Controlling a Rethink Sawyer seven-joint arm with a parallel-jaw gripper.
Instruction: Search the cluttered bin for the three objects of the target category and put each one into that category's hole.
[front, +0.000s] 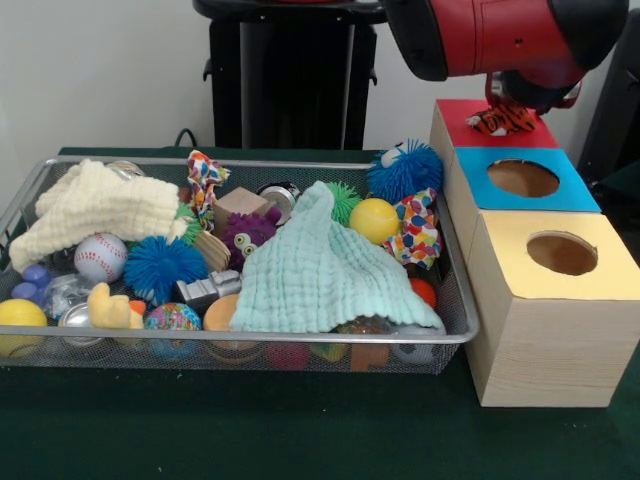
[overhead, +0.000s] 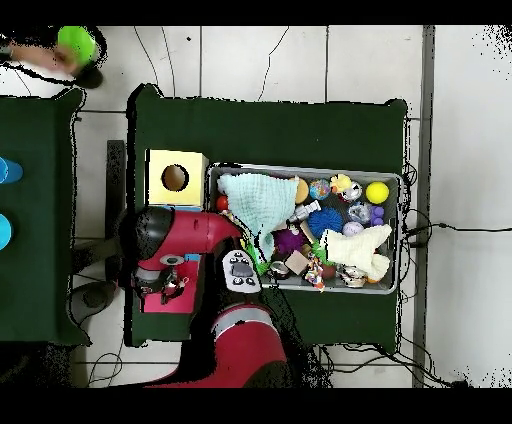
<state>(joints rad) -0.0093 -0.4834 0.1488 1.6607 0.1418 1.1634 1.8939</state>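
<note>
My gripper (front: 507, 102) hangs over the red top (front: 480, 112) of the wooden box, at its far end. It is open just over a small orange, black and white striped cloth piece (front: 505, 120), which lies on the red surface and hides the hole there. In the overhead view the gripper (overhead: 170, 287) sits above the red section (overhead: 190, 300). Two colourful patterned cloth pieces lie in the wire bin (front: 455, 335): one (front: 205, 178) at the back, one (front: 418, 228) near the right wall.
The box also has a blue top with a hole (front: 522, 178) and a yellow top with a hole (front: 562, 253). The bin holds a mint cloth (front: 320, 265), a cream cloth (front: 95, 208), a baseball (front: 100, 257), spiky blue balls (front: 160, 268) and several other toys.
</note>
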